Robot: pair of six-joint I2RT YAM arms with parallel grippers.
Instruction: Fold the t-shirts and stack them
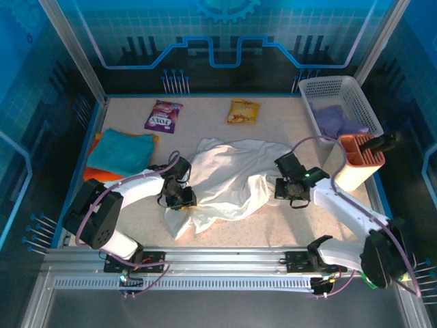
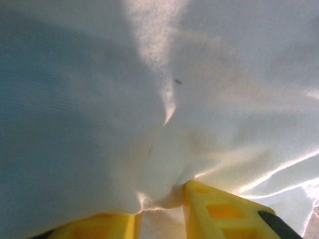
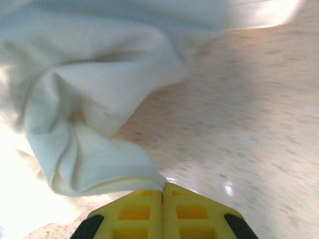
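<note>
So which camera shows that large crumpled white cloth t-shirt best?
The top external view: the large white cloth t-shirt shows its whole crumpled spread there. The left wrist view gives a close patch of its cloth, and the right wrist view one bunched fold.

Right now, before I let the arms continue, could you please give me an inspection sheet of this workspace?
Surface: speckled beige table, no spills seen.
Job's things: white t-shirt crumpled at centre; teal folded t-shirt lying on orange t-shirt, far left.
Clutter: purple snack packet, yellow snack packet, white basket holding purple cloth, orange-topped holder.
Grippers: left tool part open around a bunch of the white t-shirt; right tool shut, tips at a shirt fold, hold unclear.
Cables: purple cables loop along both arms.
Surroundings: blue enclosure walls; metal rail at near edge.
</note>
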